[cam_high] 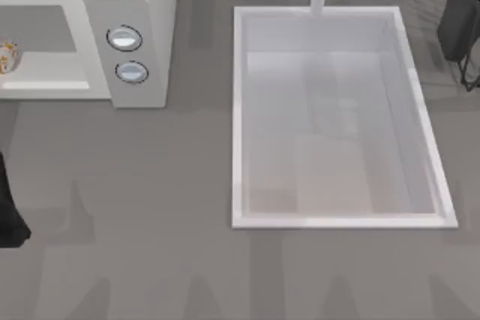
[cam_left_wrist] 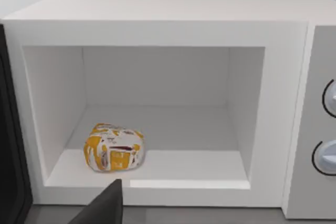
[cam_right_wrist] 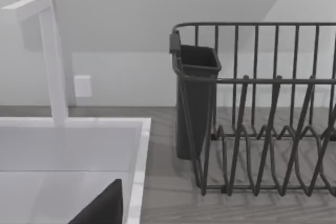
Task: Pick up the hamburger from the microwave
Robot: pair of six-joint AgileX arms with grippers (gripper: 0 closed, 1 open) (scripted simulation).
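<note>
Sitting inside one microwave: one hamburger.

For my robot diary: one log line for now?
hamburger: on microwave floor | left gripper: outside, in front | right arm: near dish rack

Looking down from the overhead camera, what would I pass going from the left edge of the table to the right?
Hamburger inside the microwave → the microwave's two knobs → sink → dish rack at the far right.
</note>
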